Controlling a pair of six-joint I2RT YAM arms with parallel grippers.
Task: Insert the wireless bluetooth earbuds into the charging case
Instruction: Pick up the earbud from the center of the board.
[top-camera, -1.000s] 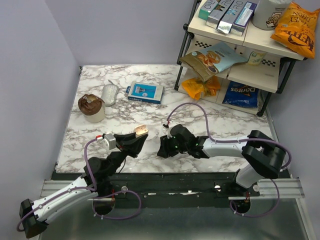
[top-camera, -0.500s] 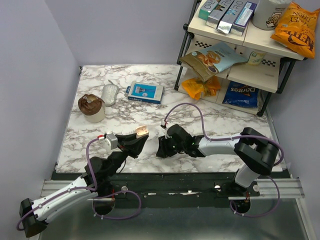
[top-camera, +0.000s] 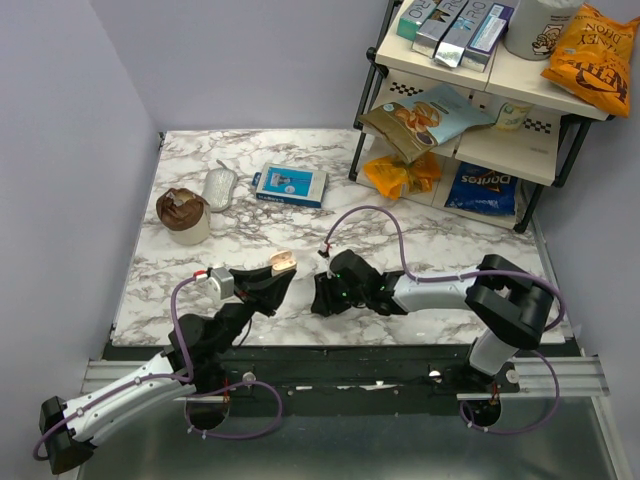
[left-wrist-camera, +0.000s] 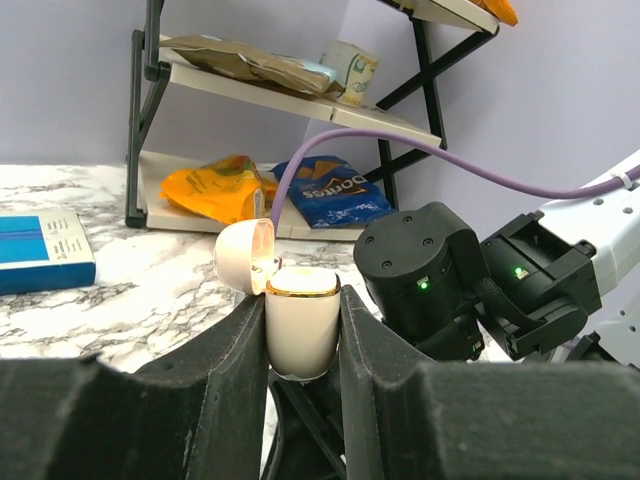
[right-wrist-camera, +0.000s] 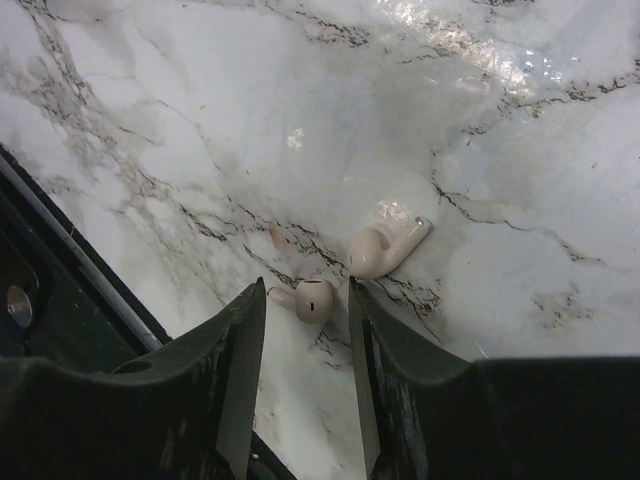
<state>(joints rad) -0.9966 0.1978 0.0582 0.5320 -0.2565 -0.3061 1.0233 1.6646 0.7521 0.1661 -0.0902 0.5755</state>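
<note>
My left gripper (left-wrist-camera: 302, 335) is shut on the white charging case (left-wrist-camera: 300, 325), held upright with its lid (left-wrist-camera: 245, 256) flipped open; the case also shows in the top view (top-camera: 282, 262) above the table's front. Two small white earbuds lie on the marble in the right wrist view: one (right-wrist-camera: 313, 299) between the open fingers of my right gripper (right-wrist-camera: 306, 300), apart from both, the other (right-wrist-camera: 383, 249) just beyond the right fingertip. In the top view my right gripper (top-camera: 322, 296) points down at the table near the front edge, and the earbuds are hidden under it.
A blue box (top-camera: 290, 184), a silver pouch (top-camera: 219, 188) and a brown-topped cup (top-camera: 183, 214) lie at the back left. A snack shelf (top-camera: 478, 110) stands at the back right. The table's front edge (right-wrist-camera: 60, 250) runs close to the earbuds.
My right gripper has slid a little left along the front of the table. The left gripper with the case has stayed almost still.
</note>
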